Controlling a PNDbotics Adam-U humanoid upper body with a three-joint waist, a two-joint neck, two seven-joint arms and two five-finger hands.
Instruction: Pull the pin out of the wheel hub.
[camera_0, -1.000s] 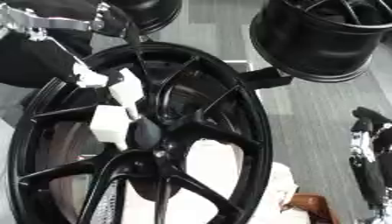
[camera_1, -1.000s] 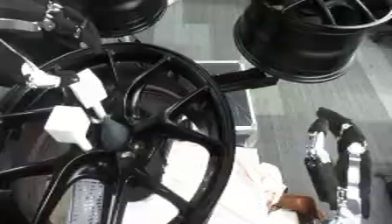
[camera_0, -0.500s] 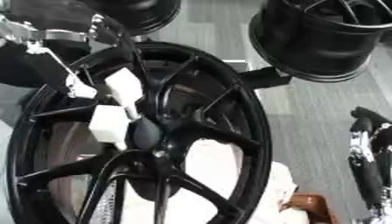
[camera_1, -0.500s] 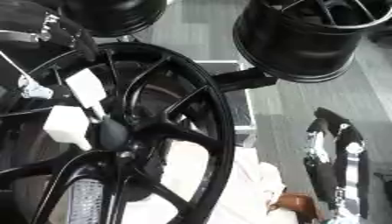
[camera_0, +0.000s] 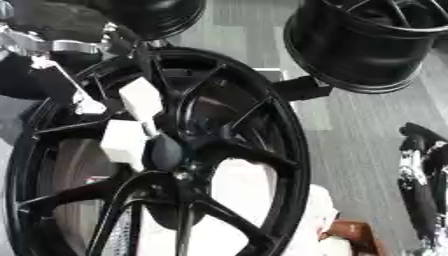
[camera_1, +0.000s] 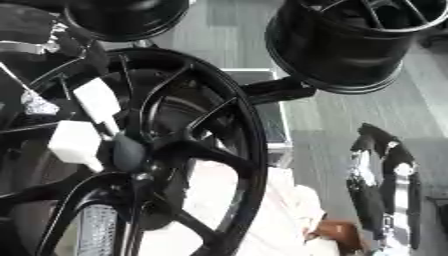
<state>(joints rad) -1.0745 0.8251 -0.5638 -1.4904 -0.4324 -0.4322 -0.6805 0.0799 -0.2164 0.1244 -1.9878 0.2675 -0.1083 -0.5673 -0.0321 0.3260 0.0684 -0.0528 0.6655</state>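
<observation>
Big black wheel (camera_0: 166, 155) fills the centre-left of both views, spokes meeting at the wheel hub (camera_0: 166, 152), a dark rounded boss.

Left robot hand (camera_0: 131, 120) is short of the hub, coming in from upper left; apart from it, two white blocks show, one just above-left of the hub, the other right beside it on the left, both against the hub area. The fingers are open, not curled on anything. The pin itself can't be made out; if it's there it's hidden at the hub betw. blocks and boss. Black-and-silver arm w/ thin cables (camera_0: 66, 82) runs up-left from the hand.

Right robot hand (camera_1: 381, 185) sits well right of the wheel, low, fingers pointing up and relaxed, holding nothing. Right eye view shows most of it; left eye view catches only a strip (camera_0: 424, 180) at the frame edge.

Above-right of the hub, a second black rim (camera_1: 350, 42) lies on its side on a bracket. A third rim (camera_1: 127, 17) is above the hub at the top edge.

Below-right of the hub: white cloth (camera_1: 280, 210) and a brown item (camera_1: 337, 232), clearer in the right eye view. Grey floor (camera_0: 359, 125) behind.
</observation>
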